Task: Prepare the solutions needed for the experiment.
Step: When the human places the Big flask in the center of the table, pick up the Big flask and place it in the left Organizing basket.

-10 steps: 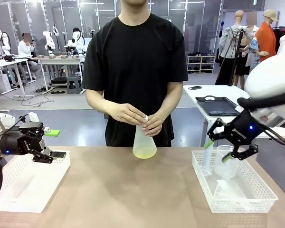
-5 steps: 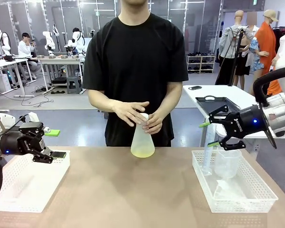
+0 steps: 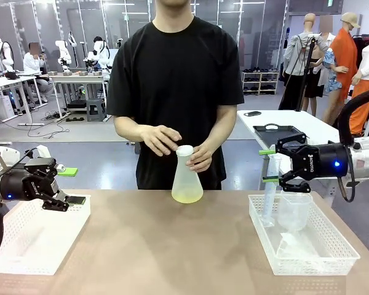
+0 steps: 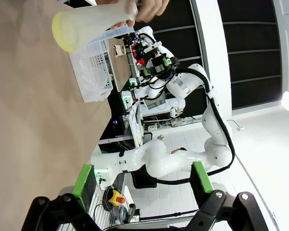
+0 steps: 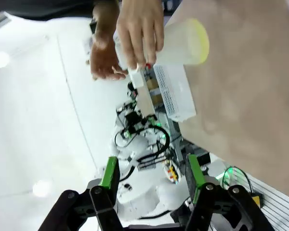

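Two grippers hang at the sides of the table [image 3: 141, 246], both with nothing in them. The left gripper [image 3: 72, 185] hovers over the far corner of a white basket [image 3: 24, 246] with its fingers spread wide; its wrist camera shows the same wide gap [image 4: 142, 182]. The right gripper [image 3: 269, 166] points sideways above a second basket [image 3: 332, 252], its green-padded fingers apart and clear of everything [image 5: 151, 175]. That basket holds a tall clear tube [image 3: 269, 200] and a clear cup [image 3: 293, 212].

At the far middle of the table stands a cloudy cone-shaped flask [image 3: 187, 181] with a white cap [image 3: 184, 150] on its mouth. A shallow layer of pale yellow solution [image 3: 187, 197] lies at its bottom. The person grips the neck with one hand [image 3: 200, 158], while the other hand [image 3: 160, 140] is raised just beside the cap.
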Controlling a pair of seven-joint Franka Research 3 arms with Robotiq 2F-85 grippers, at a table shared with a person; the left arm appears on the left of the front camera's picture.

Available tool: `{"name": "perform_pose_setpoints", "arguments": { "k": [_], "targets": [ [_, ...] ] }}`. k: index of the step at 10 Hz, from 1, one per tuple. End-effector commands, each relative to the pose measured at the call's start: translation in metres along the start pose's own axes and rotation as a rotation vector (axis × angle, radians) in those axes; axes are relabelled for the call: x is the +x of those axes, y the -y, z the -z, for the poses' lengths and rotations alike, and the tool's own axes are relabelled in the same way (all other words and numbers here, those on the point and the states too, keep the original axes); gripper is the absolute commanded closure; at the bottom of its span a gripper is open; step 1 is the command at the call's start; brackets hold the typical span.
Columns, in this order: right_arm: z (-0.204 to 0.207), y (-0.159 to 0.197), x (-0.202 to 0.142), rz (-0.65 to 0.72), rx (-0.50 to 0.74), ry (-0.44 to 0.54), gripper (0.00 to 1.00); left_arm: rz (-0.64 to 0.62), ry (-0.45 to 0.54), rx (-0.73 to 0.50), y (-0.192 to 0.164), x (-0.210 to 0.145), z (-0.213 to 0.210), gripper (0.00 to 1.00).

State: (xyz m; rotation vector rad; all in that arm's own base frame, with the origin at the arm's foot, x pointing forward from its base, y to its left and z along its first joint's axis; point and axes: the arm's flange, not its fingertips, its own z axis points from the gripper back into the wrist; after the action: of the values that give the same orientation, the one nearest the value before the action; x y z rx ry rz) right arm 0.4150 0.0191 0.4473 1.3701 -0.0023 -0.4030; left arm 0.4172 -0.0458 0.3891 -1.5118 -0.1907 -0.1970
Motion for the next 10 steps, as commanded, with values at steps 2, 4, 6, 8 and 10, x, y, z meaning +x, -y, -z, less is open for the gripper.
{"name": "perform_pose_setpoints", "arguments": {
  "k": [2,4,6,8,10],
  "targets": [
    [-0.0046,0.0059,0.0088,-0.101,0.012,-0.136,0.3,0.003,0.012,-0.012,0.0026,0.0013,0.0013,0.0],
    [-0.0033,0.0073,0.0081,-0.153,0.024,-0.163,0.3,0.003,0.012,-0.012,0.0026,0.0013,0.0013,0.0],
    [-0.0015,0.0098,0.0079,-0.154,0.025,-0.176,0.3,0.003,0.012,-0.012,0.0026,0.0013,0.0013,0.0],
    [-0.0008,0.0119,0.0072,-0.145,0.013,-0.166,0.3,0.003,0.012,-0.012,0.0026,0.0013,0.0013,0.0],
    [0.0007,0.009,0.004,-0.128,0.025,-0.163,0.3,0.003,0.012,-0.012,0.0026,0.0013,0.0013,0.0]
  ]
}}
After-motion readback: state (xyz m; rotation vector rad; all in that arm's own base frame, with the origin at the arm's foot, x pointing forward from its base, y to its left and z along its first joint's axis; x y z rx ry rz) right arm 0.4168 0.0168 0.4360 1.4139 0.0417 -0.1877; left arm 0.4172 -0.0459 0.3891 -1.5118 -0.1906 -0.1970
